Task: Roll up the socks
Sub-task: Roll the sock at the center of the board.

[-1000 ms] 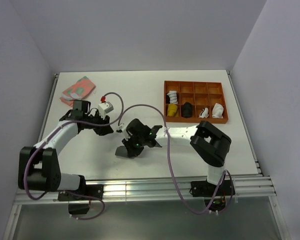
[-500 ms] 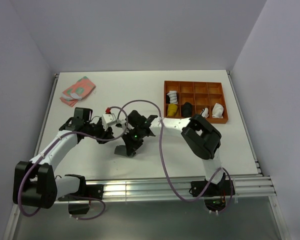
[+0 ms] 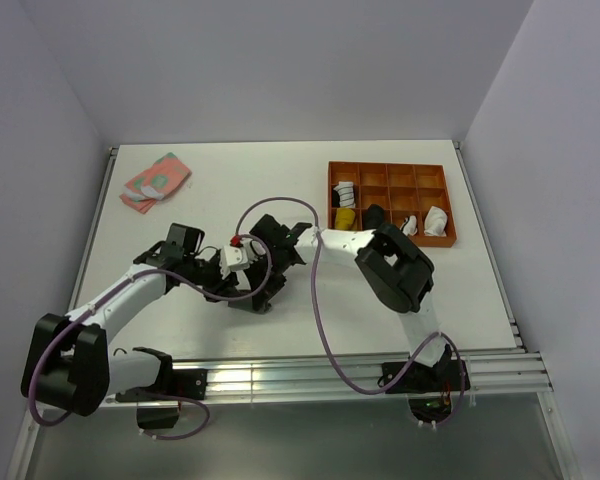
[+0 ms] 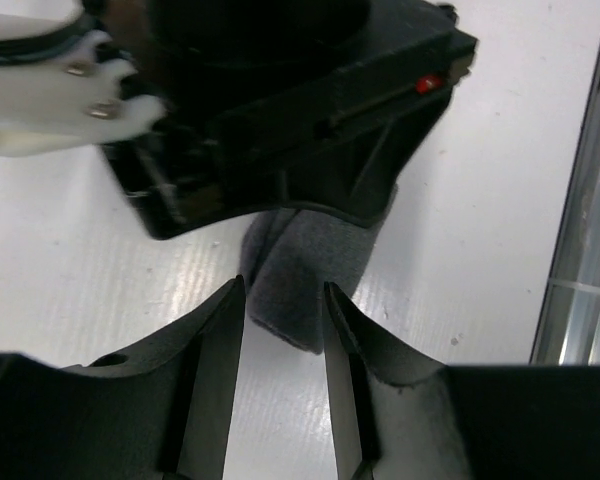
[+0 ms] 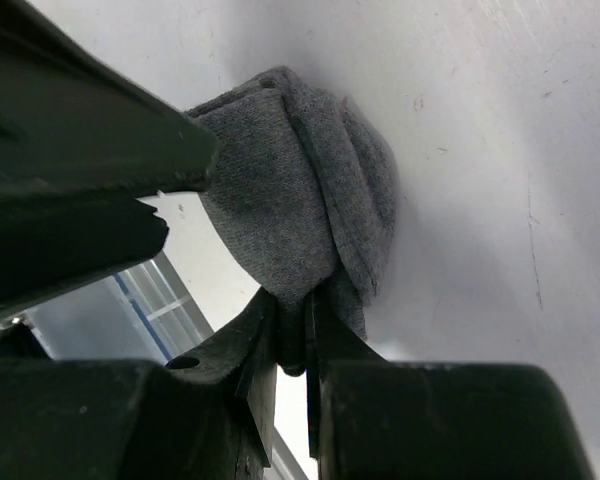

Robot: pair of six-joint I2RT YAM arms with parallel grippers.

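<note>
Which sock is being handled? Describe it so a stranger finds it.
On the white table, look at the near middle, where both arms meet. The grey sock sits folded under them, pinched by the right tool. It is the only plain grey fabric; bundles in the tray are black, yellow and white.

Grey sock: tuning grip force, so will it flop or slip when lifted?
Probably floppy: the grey sock lies in soft folded layers. Likely light, being thin knit. Slip seems unlikely, since the fuzzy fabric bunches where the right end effector pinches it.
</note>
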